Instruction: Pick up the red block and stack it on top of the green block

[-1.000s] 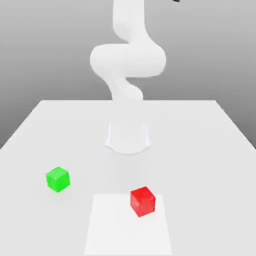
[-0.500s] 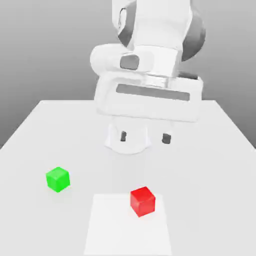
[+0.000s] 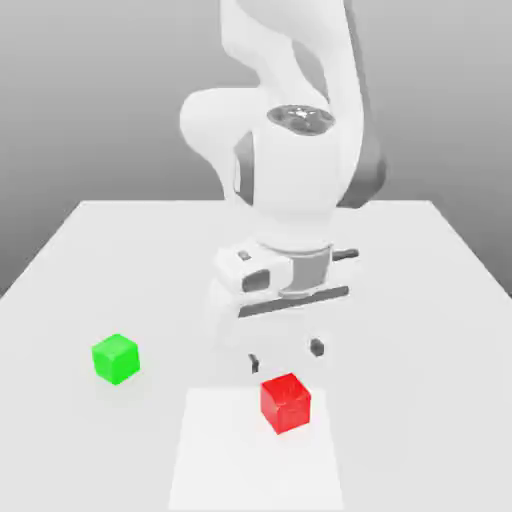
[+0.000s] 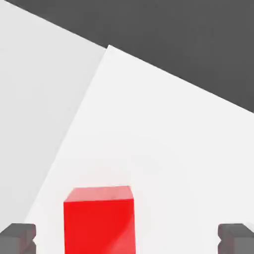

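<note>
The red block (image 3: 286,402) lies well apart from the green block (image 3: 116,358).

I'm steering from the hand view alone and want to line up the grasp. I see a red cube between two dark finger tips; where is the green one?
Observer: The green block sits on the table, off toward the exterior view's left of the red block, well apart from it.
Operator: Is the hand already down around the red one?
Observer: No. In the exterior view the gripper hangs open just above and behind the red block, not touching it.
Operator: What is the red block resting on?
Observer: A lighter square patch on the table; the red block stands near its far right corner, while the green block lies off the patch.
</note>
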Available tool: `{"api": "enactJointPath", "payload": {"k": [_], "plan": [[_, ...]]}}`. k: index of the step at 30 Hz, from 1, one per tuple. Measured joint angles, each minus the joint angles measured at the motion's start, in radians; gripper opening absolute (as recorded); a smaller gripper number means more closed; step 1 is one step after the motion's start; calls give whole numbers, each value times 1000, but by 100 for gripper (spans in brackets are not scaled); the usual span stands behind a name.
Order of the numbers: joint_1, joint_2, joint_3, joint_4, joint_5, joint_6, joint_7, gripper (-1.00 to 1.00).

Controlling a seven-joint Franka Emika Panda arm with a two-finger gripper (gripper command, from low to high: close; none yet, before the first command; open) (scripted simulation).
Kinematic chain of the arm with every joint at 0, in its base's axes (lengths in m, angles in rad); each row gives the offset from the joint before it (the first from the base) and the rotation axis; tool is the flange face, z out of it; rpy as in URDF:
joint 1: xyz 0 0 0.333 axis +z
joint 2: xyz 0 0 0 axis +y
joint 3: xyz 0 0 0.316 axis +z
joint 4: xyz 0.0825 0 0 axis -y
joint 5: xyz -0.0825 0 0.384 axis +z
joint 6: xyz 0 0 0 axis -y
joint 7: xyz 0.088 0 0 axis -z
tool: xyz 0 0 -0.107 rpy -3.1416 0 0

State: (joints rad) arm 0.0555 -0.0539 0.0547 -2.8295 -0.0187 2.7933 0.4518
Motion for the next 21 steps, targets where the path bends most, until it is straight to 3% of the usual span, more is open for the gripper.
{"api": "enactJointPath", "payload": {"k": [21], "plan": [[-8, 180, 1, 31, -23, 149, 15, 0]]}}
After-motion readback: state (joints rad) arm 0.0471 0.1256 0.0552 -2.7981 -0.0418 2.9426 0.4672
